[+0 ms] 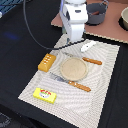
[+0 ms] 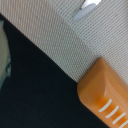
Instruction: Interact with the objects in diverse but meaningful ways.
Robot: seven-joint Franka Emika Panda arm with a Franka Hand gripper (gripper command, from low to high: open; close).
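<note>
While hovering over mat's far-left part, w/ fingers partly visible in both views:

Gripper state: can't tell how wide, but holding nothing; gripper (image 1: 75, 40) partly masked by white arm body in exterior view, partly visible in wrist view.

Nearest obj: orange bread loaf (image 1: 46, 62), at mat's left edge (exterior view's left), just toward near side from arm. Also fills a corner of wrist view (image 2: 102, 97).

Loaf long axis: diagonal, far-right to near-left across mat (image 1: 100, 80) edge; scored top face up.

Likely next move (guess): short drop + shift toward loaf, jaws across its narrow width.

Room: bare black counter (image 1: 15, 50) on loaf's outer side, open; tan plate (image 1: 74, 68) near on inner side, not touching.

Other objs: white fish (image 1: 88, 46) at mat's far edge, close to arm; orange-handled knife (image 1: 92, 61) just beyond plate; orange-handled cutlery (image 1: 72, 83) along plate's near side; yellow red-labelled block (image 1: 45, 94) at mat's near-left corner; grey pot (image 1: 96, 13) on far board, well apart.

Risk: nudging loaf off mat onto counter.
</note>
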